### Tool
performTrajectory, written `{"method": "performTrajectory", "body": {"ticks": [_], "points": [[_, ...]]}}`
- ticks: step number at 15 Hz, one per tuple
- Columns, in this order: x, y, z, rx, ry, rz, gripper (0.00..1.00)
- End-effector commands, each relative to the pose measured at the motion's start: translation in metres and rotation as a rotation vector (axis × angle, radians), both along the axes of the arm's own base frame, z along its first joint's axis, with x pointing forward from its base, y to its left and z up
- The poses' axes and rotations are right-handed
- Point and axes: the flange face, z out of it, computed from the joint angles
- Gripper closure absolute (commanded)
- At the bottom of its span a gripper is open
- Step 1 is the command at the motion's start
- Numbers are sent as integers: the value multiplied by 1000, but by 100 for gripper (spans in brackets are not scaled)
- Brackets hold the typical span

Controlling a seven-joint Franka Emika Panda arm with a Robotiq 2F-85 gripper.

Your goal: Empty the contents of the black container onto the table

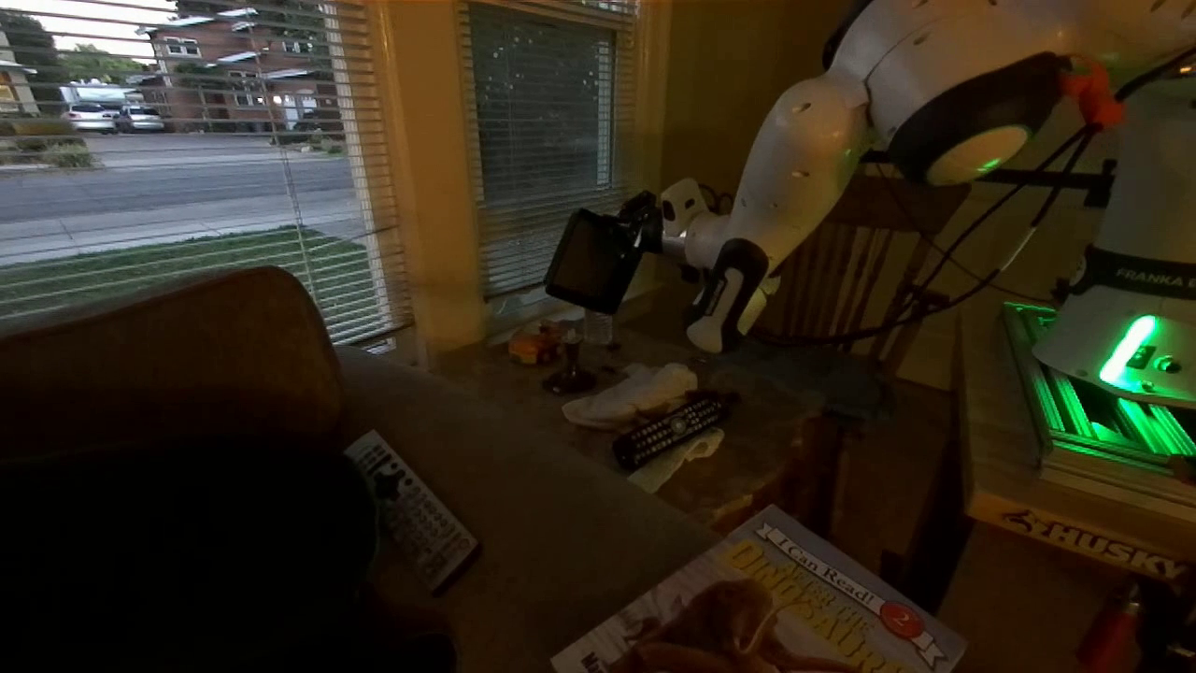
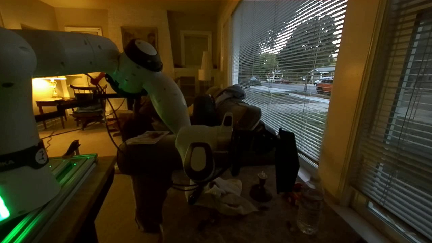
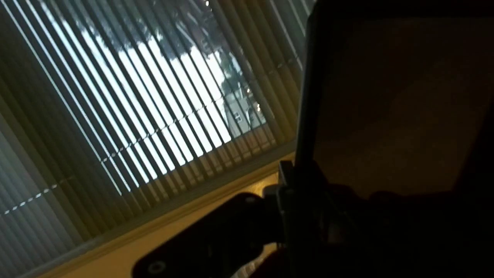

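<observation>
From here, jaws've got that squarish, matte-black, plastic-looking tub point(image 1: 593, 262) by its edge, tipped above the far side of the flat brown counter point(image 1: 768, 433), so w/ off-centre grip it might twist, drop & topple the clear plastic bottle point(image 2: 309, 211).

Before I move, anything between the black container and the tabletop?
Possibly: a dark round-based stand, an orange toy and a clear bottle are on the table, below or near the black container. Which, if any, is directly underneath, I can't tell.
</observation>
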Motion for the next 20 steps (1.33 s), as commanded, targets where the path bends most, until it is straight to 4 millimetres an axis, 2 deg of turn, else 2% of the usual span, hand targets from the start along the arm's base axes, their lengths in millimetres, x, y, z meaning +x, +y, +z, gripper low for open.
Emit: {"method": "performTrajectory", "body": {"ticks": [1,8,15,20], "points": [[-10,-12,15,82,136,-97,98],[-11,-42,21,261,366,-288,98],[0,-70,21,497,603,-474,98],[8,-92,23,632,694,-574,98]]}}
